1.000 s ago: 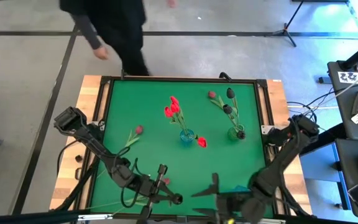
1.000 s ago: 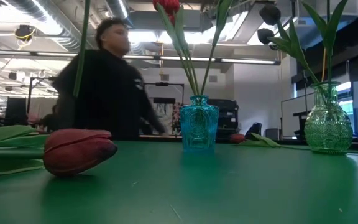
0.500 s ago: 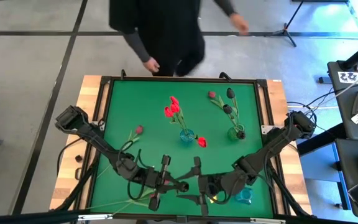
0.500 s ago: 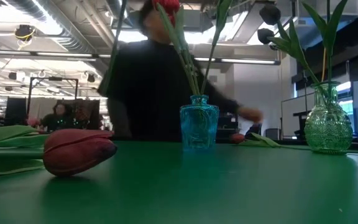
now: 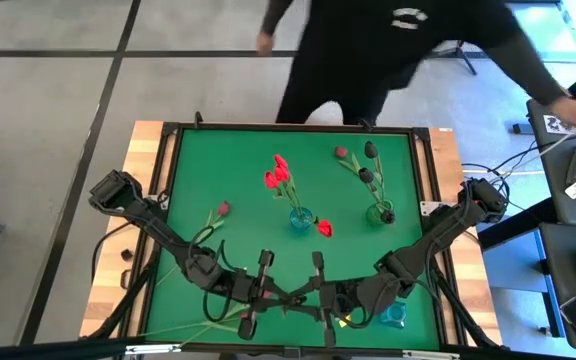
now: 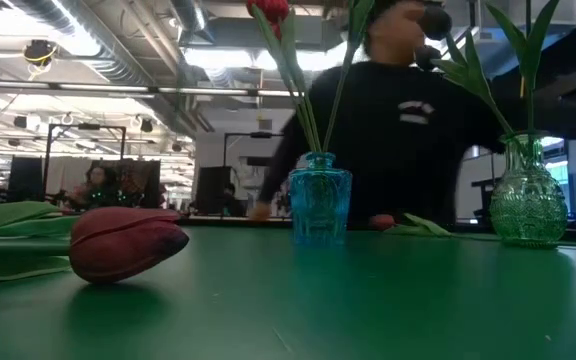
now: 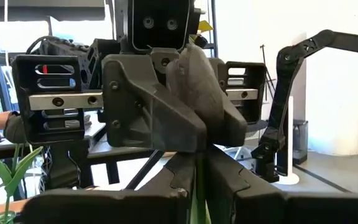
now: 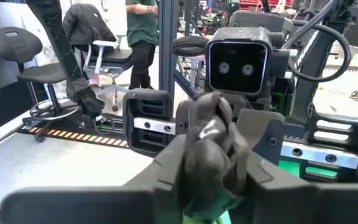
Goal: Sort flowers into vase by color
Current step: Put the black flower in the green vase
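Note:
My left gripper [image 5: 280,297] and right gripper [image 5: 300,297] meet tip to tip above the table's near edge. The left is shut on a thin green stem [image 7: 197,208]. The right gripper [image 8: 213,186] is open, its fingers on either side of the left's tips. A blue vase [image 5: 300,220] holds red tulips [image 5: 278,175]. A green vase [image 5: 381,213] holds dark heads [image 5: 368,165], and a pink one [image 5: 341,153] lies behind it. A red head [image 5: 325,229] leans out of the blue vase. A pink tulip [image 5: 223,209] lies left of it. A dark red head [image 6: 128,242] rests on the table. My left gripper pinches a thin green stem [image 7: 197,202] between its two shut fingers; the stem shows as a narrow strip in the slit. It belongs to a black tulip, whose head shows between the grippers.
A person stands behind the far edge, reaching toward the right. A small blue container [image 5: 396,315] sits by the right arm at the near right corner. A long pale stem [image 5: 193,323] lies along the near left edge. The middle of the green mat [image 5: 258,245] is free.
My right gripper has swung from the near right toward the left gripper and now faces it tip to tip; it has kept still for the last half second. The person has walked from left to right behind the far edge.

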Motion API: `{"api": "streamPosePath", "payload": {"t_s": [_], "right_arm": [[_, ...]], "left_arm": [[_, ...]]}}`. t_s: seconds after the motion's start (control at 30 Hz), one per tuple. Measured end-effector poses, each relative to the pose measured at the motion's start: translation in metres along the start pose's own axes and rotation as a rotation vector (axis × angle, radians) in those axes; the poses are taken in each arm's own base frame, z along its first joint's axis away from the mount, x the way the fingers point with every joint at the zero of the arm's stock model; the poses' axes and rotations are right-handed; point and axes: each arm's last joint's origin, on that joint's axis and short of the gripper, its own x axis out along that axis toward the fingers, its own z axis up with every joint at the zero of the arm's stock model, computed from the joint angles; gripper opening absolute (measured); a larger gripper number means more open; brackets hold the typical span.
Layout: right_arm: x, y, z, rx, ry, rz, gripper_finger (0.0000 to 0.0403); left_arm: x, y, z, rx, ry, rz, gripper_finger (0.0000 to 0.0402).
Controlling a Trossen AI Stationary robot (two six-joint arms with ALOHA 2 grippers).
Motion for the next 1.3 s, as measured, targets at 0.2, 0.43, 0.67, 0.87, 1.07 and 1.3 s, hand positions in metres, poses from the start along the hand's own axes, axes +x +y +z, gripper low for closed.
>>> {"api": "streamPosePath", "payload": {"t_s": [0.2,0.43,0.67,0.87,1.07,1.3], "right_arm": [[-0.013,0.0,0.01,-0.004,0.008,0.015,0.0048],[-0.071,-0.015,0.053,0.007,0.007,-0.029,0.0046],[-0.161,-0.061,0.103,0.22,0.064,-0.131,0.0046],[-0.234,-0.106,0.114,0.433,0.306,-0.181,0.0046],[-0.267,-0.125,0.098,0.563,0.553,-0.239,0.0046],[-0.289,-0.144,0.099,0.541,0.426,-0.393,0.0046]], "left_arm": [[-0.012,-0.01,0.009,0.009,0.104,0.04,0.0085],[-0.044,-0.038,0.027,0.057,0.218,0.076,0.0141],[-0.077,-0.071,0.031,0.111,0.288,0.152,0.0148],[-0.09,-0.086,0.034,0.052,0.286,0.128,0.0148],[-0.093,-0.088,0.032,0.035,0.297,0.121,0.0148],[-0.09,-0.084,0.03,0.045,0.308,0.139,0.0148]]}}
